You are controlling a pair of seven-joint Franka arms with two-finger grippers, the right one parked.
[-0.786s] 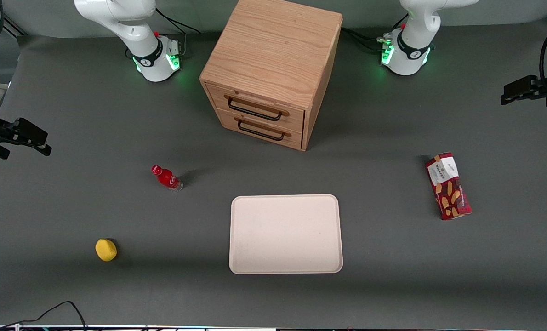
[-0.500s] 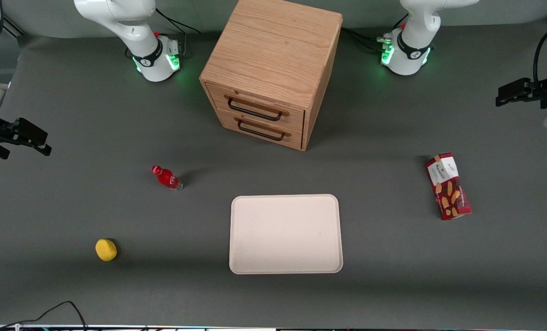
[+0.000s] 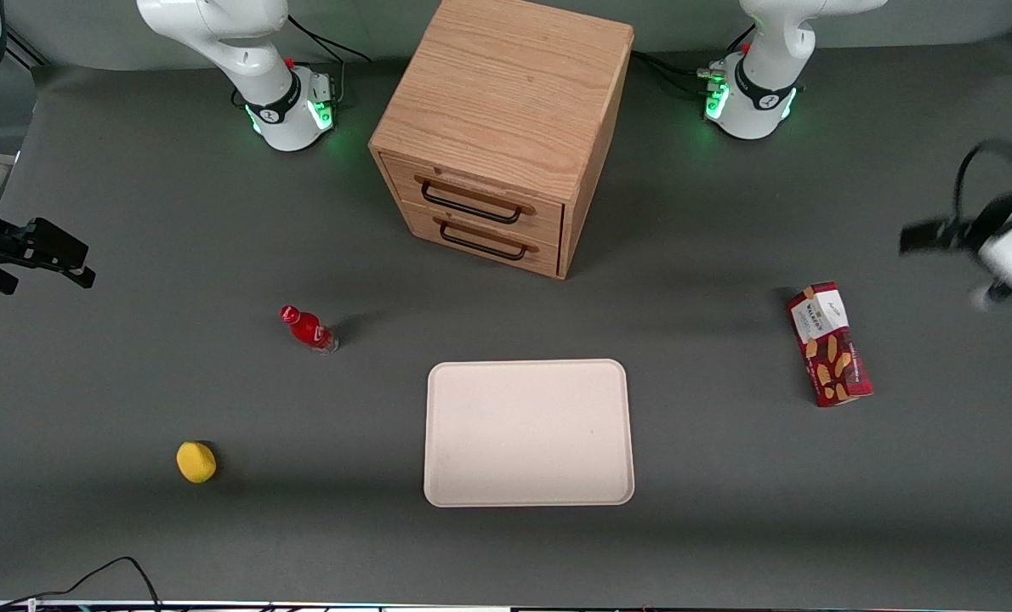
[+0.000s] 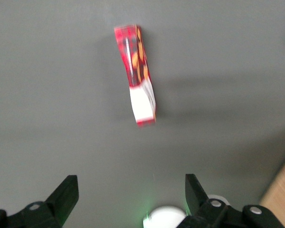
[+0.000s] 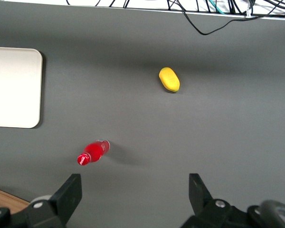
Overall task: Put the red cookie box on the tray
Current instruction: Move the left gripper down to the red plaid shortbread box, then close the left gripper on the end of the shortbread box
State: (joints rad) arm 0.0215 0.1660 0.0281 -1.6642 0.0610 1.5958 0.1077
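The red cookie box (image 3: 829, 344) lies flat on the grey table toward the working arm's end, its white label end pointing away from the front camera. The left wrist view shows the same box (image 4: 138, 76) some way ahead of the fingers. My left gripper (image 3: 921, 238) hovers above the table, farther from the front camera than the box and apart from it. It is open (image 4: 130, 190), with nothing between its fingers. The cream-white tray (image 3: 529, 433) sits bare near the table's middle, well away from the box; one end of the tray (image 5: 14, 88) shows in the right wrist view.
A wooden two-drawer cabinet (image 3: 506, 127) stands farther from the front camera than the tray. A small red bottle (image 3: 308, 329) and a yellow fruit (image 3: 196, 461) lie toward the parked arm's end. The working arm's white base (image 3: 753, 102) stands beside the cabinet.
My left gripper has swung nearer to the front camera and closer to the cookie box, blurring as it moves. The box, tray and other objects have stayed put.
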